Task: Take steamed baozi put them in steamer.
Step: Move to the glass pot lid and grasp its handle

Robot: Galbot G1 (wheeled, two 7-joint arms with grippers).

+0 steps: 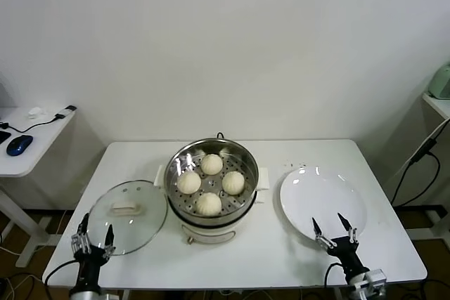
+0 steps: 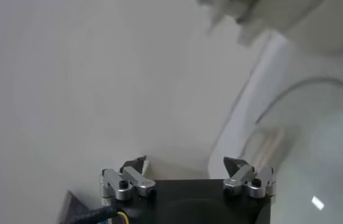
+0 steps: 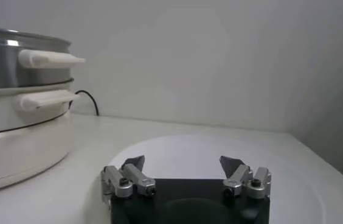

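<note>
Both grippers hover at the counter's (image 1: 281,258) near edge, fingers spread wide, holding nothing: left gripper (image 1: 91,237) by the glass lid (image 1: 126,207), right gripper (image 1: 333,228) over the near rim of the white plate (image 1: 323,198). Four steamed baozi (image 1: 211,184) rest on the perforated tray inside the steamer (image 1: 211,191), mid-counter between lid and plate. Loading looks complete. Risk, as I judge it: the left arm descending carelessly could catch the lid's rim and skid it off the edge.
</note>
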